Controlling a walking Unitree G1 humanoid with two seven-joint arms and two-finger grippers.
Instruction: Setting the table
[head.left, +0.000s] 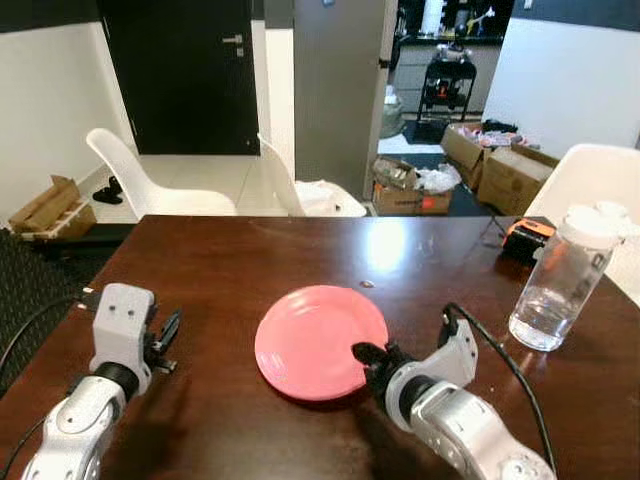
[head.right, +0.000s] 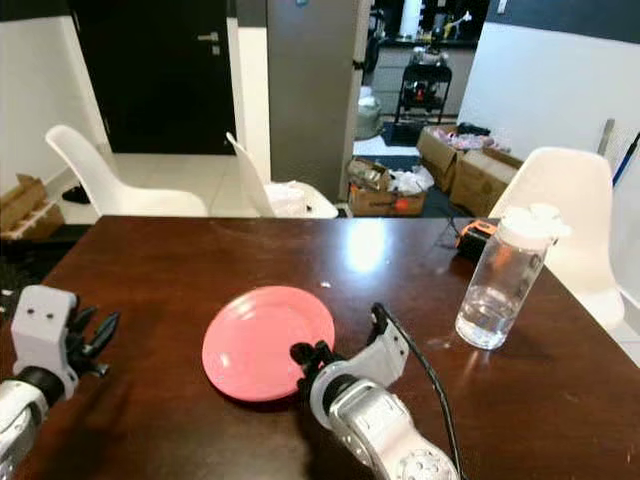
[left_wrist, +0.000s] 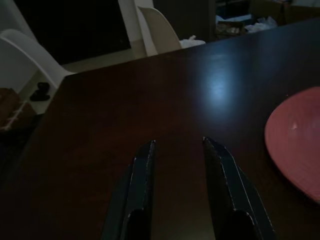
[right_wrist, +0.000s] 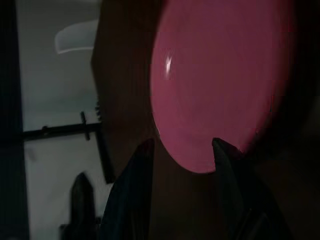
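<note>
Stretching across the dark brown tabletop (head.left: 250, 250), both my silver arms reach forward from the near edge, the left one low at the near left corner and the right one angled in toward the middle. One tabletop carries everything; behind it stand three white chairs, two at the far side (head.left: 150, 180) and one at the far right (head.left: 590, 180), with cardboard boxes (head.left: 500, 170) on the floor beyond. One clear water bottle (head.left: 560, 285) with a white lid stands upright near the right edge, well apart from the plate, and one small orange and black object (head.left: 528, 238) lies just behind it. One pink plate (head.left: 320, 340) lies flat near the middle of the tabletop; it is round, so it has no long axis and points no way, its face turned up. My right hand (right_wrist: 180, 150) sits at the plate's near right rim, its two black fingers apart, and in the right wrist view the rim lies between their tips; I cannot tell whether they touch it. My left hand (left_wrist: 177, 145) hovers over bare wood to the left of the plate, fingers apart and holding nothing.
</note>
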